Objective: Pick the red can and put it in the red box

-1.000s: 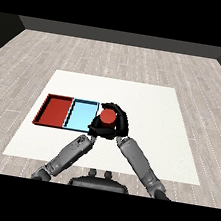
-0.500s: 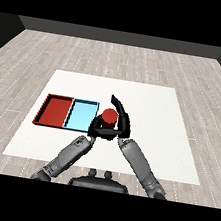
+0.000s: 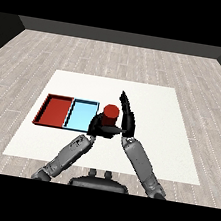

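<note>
The red can (image 3: 111, 112) stands upright just right of the light blue tray (image 3: 80, 114), and only its top part shows. My left hand (image 3: 96, 124) is pressed against the can's left side, with dark fingers curled across its lower front. On the can's right, my right hand (image 3: 127, 119) is open, its fingers straight and pointing away from me. The red tray (image 3: 55, 111) lies left of the blue one with nothing in it.
Both trays lie side by side on the left half of the white table (image 3: 157, 115). My two forearms angle in toward the can from the front edge, with a gap between them. Bare table lies to the right and behind the can.
My right hand's fingers, curled round the can a second ago, have straightened and spread off it. The can has barely moved, and the left hand stays against it.
</note>
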Controlling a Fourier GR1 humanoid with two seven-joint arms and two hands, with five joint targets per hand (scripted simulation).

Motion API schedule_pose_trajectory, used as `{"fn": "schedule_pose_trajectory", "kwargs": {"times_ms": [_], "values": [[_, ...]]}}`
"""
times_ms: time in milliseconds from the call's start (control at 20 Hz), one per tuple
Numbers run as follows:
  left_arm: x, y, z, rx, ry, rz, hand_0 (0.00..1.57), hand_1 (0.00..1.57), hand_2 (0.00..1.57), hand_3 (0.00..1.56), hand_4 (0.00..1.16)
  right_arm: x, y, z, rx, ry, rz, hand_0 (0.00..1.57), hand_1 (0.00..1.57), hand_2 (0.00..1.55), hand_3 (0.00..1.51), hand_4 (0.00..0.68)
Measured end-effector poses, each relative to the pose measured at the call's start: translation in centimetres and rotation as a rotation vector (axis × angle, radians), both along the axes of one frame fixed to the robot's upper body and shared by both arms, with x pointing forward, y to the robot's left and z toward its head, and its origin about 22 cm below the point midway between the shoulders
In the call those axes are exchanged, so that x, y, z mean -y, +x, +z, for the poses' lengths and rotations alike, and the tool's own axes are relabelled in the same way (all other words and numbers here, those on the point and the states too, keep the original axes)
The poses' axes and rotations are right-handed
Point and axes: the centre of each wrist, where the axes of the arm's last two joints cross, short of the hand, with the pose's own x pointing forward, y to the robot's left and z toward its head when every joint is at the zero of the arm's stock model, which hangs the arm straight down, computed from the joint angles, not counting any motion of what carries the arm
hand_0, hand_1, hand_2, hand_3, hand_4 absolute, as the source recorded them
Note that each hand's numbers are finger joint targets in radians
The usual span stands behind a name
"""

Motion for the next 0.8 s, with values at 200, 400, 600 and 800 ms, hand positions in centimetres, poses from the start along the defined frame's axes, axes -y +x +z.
{"fn": "schedule_pose_trajectory", "kwargs": {"times_ms": [200,400,600,800], "values": [[-0.5,-0.3,-0.6,0.007,0.012,0.013,1.57,1.57,1.57,1.47,1.13,2.7,0.1,0.1,0.017,0.044,-0.014,0.0,0.0,0.0,0.0,0.0],[-1.9,0.3,0.1,0.009,0.028,0.039,1.57,1.57,1.57,1.47,1.14,5.5,-1.0,0.6,0.052,0.069,-0.037,0.0,0.0,0.0,0.0,0.0],[-4.0,0.9,0.6,0.024,0.056,0.075,1.57,1.57,1.57,1.47,1.15,8.7,-2.5,0.1,0.073,0.074,-0.078,0.0,0.0,0.0,0.0,0.0],[-6.9,2.3,1.7,0.041,0.102,0.138,1.57,1.57,1.57,1.46,1.13,11.9,-4.4,-0.5,0.062,0.064,-0.131,0.0,0.0,0.0,0.0,0.0]]}}
